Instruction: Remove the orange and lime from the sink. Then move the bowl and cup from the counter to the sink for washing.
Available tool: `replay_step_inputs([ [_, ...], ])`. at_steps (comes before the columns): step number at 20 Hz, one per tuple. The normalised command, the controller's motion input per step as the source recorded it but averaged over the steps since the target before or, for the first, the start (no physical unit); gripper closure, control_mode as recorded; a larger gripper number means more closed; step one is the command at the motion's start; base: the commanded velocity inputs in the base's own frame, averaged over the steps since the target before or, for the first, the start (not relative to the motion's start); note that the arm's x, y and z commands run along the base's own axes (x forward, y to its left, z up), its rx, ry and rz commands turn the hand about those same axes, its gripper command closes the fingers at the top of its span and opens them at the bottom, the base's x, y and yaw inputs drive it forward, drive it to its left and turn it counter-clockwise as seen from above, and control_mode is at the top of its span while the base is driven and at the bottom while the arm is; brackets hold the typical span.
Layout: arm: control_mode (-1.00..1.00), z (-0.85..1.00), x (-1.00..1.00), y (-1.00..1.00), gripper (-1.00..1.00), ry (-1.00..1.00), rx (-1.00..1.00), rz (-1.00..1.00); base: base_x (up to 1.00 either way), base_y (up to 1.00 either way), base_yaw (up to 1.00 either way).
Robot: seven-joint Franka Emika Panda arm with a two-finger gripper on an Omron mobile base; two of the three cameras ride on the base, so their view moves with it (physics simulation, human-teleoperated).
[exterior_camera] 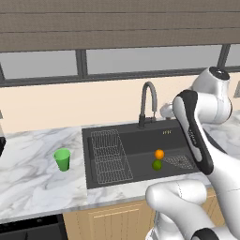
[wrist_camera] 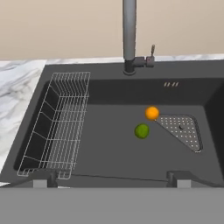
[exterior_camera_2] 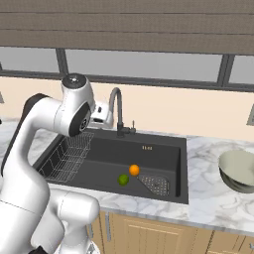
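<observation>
The orange (exterior_camera: 159, 153) (exterior_camera_2: 134, 169) (wrist_camera: 152, 113) and the lime (exterior_camera: 157, 165) (exterior_camera_2: 123, 179) (wrist_camera: 141, 131) lie close together on the floor of the dark sink (exterior_camera: 136, 150) (exterior_camera_2: 104, 161) (wrist_camera: 109, 148), just left of the drain. On the white marble counter (exterior_camera: 28, 178) left of the sink, the light-green cup (exterior_camera: 62, 159) stands upright. The pale bowl (exterior_camera_2: 239, 171) rests on the counter right of the sink. My gripper (wrist_camera: 111, 180) hovers high above the sink's near edge, open, with nothing between its fingertips (wrist_camera: 43, 180).
A wire rack (exterior_camera: 110, 157) (wrist_camera: 57, 122) fills the sink's left part. The triangular drain plate (wrist_camera: 181, 131) sits at the right. The curved grey faucet (exterior_camera: 147, 101) (exterior_camera_2: 118, 111) (wrist_camera: 129, 30) rises behind the basin. My own arm crosses the right side of the left base view.
</observation>
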Motion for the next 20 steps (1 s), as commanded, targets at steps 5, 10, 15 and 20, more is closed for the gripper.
replay_step_inputs([
  [5,-1.00,-0.03,-0.10,-0.15,-1.00,0.00,0.00,-0.04,0.00,0.00,0.00],
  [10,-1.00,-0.05,-0.08,-0.12,-1.00,0.00,0.01,-0.06,0.00,0.00,0.00],
  [15,-1.00,-0.09,-0.07,-0.10,-1.00,0.00,0.00,-0.06,0.00,0.00,0.00],
  [20,-1.00,-0.13,-0.02,-0.06,-1.00,0.03,0.00,-0.02,0.00,0.00,0.00],
])
